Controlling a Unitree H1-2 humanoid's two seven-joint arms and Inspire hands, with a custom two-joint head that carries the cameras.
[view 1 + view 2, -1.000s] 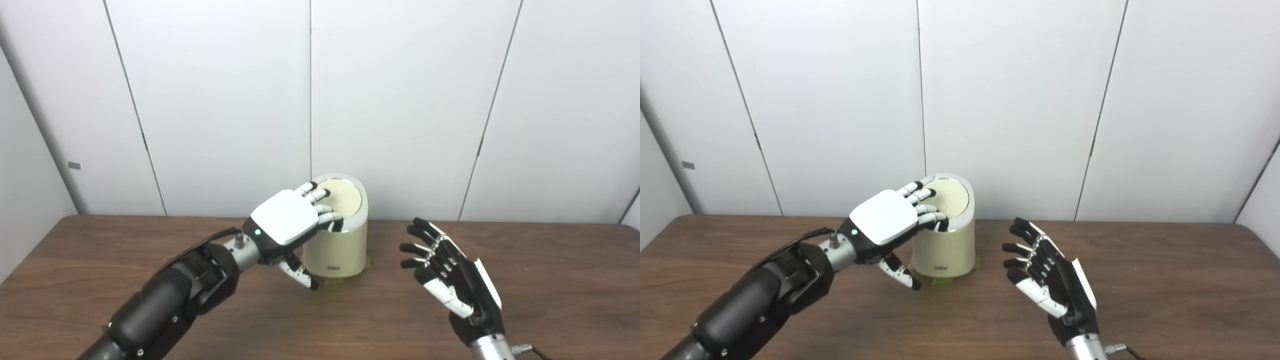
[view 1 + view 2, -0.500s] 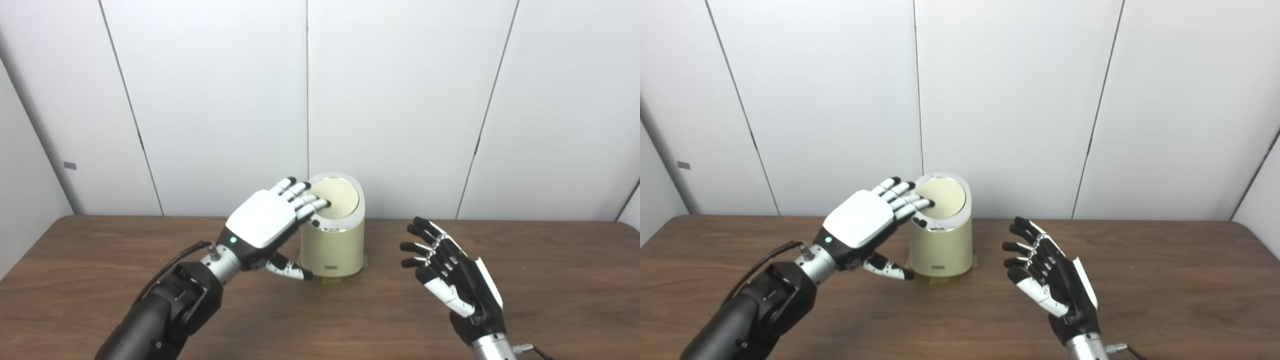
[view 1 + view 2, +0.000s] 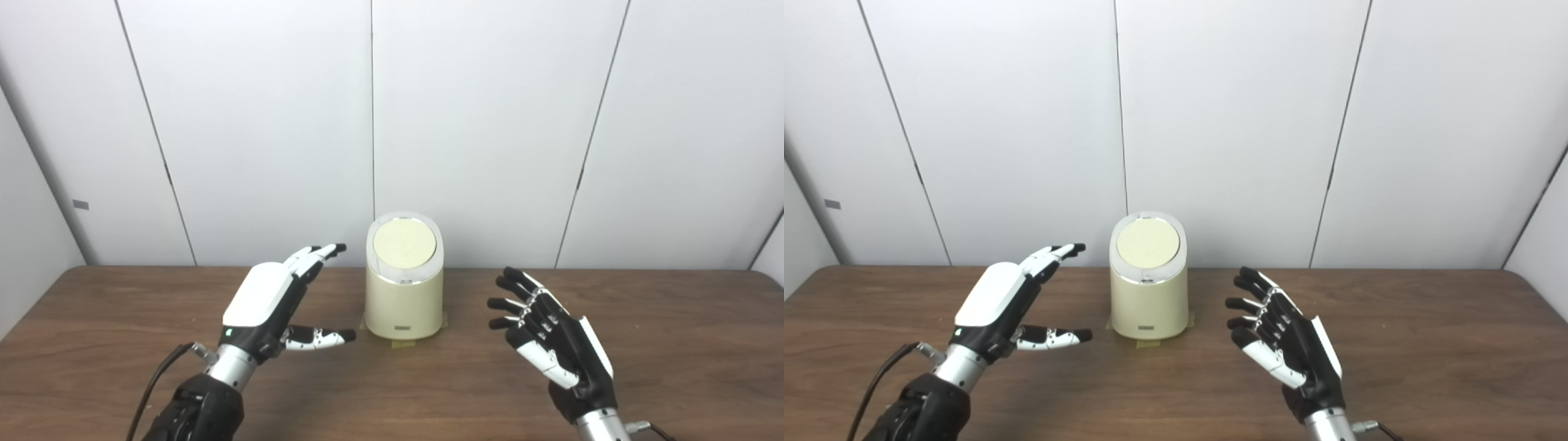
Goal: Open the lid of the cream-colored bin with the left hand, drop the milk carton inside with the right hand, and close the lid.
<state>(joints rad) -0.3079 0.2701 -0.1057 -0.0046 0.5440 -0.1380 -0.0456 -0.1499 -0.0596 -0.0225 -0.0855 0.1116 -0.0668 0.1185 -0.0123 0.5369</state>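
Bin [image 3: 403, 288] sits at back-middle of counter [image 3: 110, 343], lid [image 3: 404, 243] shut. Left hand [image 3: 267, 303] & right hand [image 3: 554, 343] float on either side, left open, right half open, holding nothing. Can't see milk carton.

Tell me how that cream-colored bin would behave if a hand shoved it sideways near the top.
The cream-colored bin stands taller than it is wide, so a high shove would probably tip it rather than slide it. The yellowish strips at its foot look like tape and may hold it. Its smooth wall seems slippery.
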